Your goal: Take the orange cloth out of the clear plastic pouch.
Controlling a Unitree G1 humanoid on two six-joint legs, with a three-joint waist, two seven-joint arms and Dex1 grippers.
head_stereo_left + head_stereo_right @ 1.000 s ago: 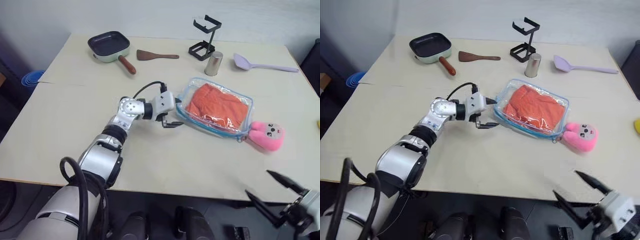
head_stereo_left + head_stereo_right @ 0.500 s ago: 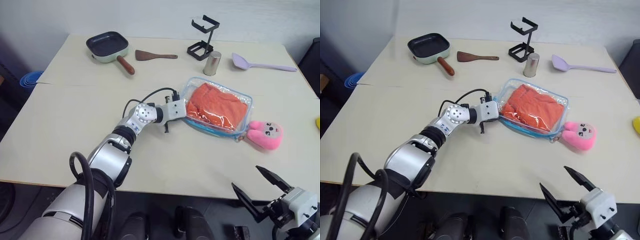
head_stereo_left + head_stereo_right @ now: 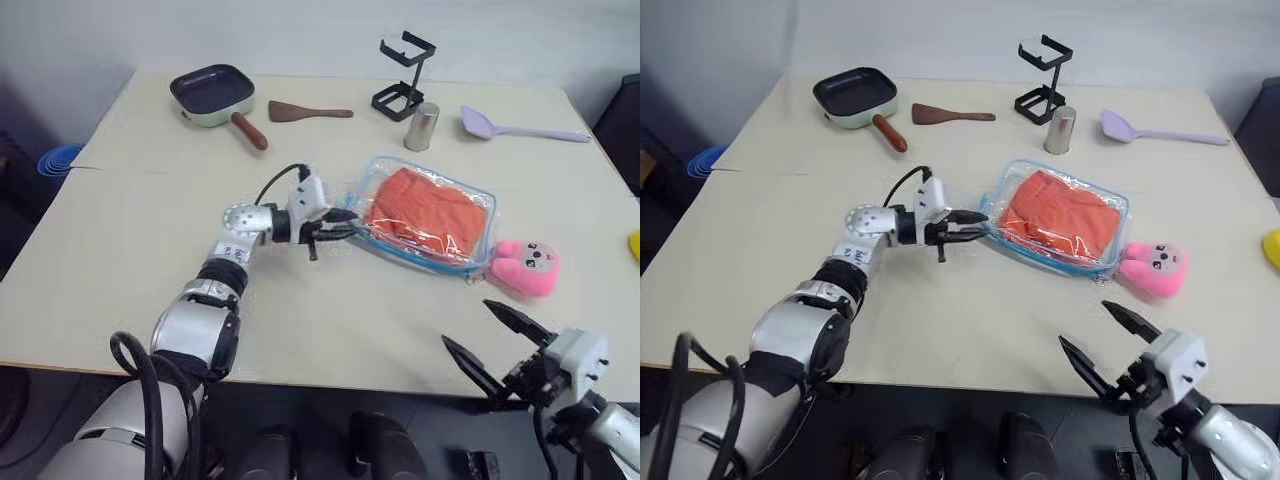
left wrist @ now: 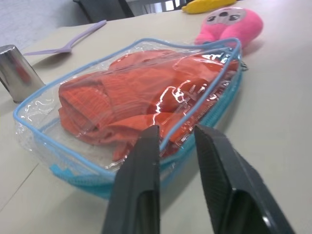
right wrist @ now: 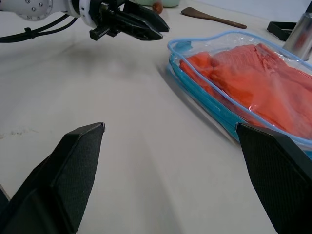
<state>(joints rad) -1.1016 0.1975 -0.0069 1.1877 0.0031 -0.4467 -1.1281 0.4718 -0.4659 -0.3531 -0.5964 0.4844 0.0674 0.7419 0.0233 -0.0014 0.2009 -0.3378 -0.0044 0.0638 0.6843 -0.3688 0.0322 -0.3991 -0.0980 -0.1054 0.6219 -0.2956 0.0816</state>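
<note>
Nearest us, our right gripper (image 3: 497, 340) has moved in over the worktop from its front edge, its fingers spread wide and empty. Farther in, our left gripper (image 3: 340, 221) has pulled back slightly from the pouch (image 3: 480, 215); its fingers, half a second ago closed, now stand a little apart at the pouch's near-left end, and we cannot tell whether they pinch the blue trim. The orange cloth (image 3: 425, 207) remains inside. The pouch lies flat, its long axis running from that gripper rightward toward the pink toy (image 3: 527, 267).
</note>
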